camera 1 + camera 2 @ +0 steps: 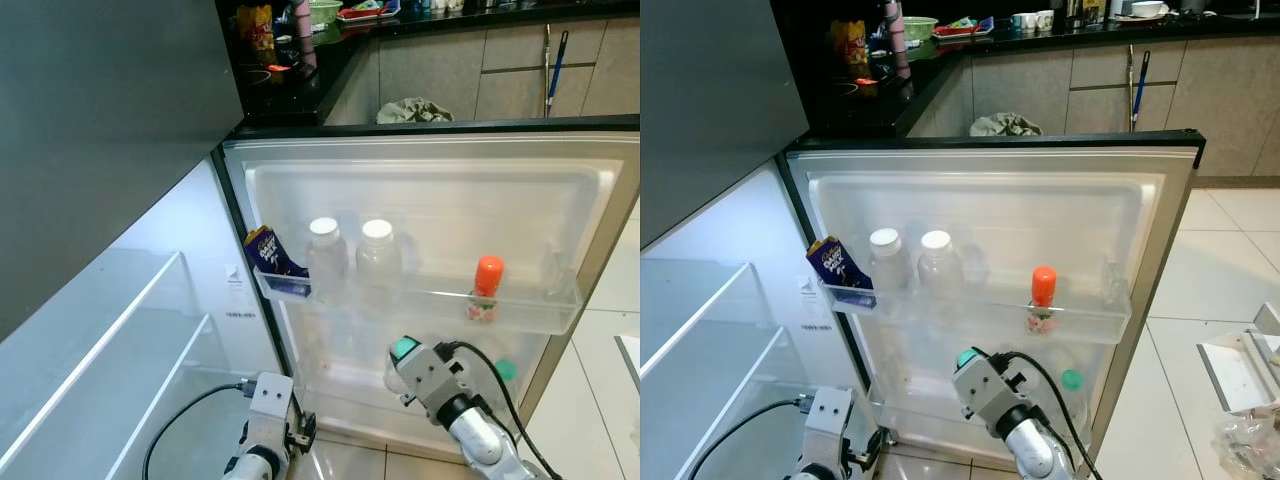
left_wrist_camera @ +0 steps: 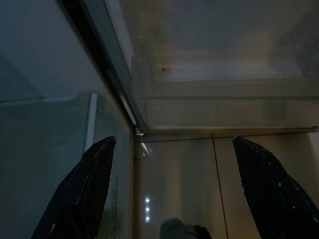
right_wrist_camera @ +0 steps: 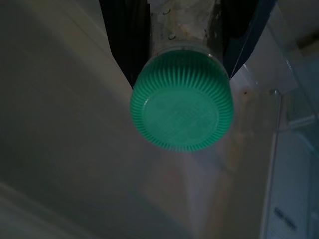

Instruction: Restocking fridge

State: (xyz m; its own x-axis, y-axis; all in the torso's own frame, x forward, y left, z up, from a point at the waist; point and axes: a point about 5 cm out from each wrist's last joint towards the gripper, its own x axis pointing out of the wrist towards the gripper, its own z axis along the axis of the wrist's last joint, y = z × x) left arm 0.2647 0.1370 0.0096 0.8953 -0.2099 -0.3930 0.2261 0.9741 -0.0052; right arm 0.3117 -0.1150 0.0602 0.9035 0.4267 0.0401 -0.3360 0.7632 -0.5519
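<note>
A: Left gripper status?
B: Hanging low by the fridge's hinge edge, fingers spreading wide, gripping nothing.
A: Above it?
B: A blue packet and two white-capped bottles are sitting in the door shelf; an orange-capped bottle further right.
A: Right gripper?
B: Clamping a green-capped bottle below that shelf, close to the door.

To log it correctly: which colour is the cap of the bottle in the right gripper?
Green cap; the right wrist view shows it best.
</note>
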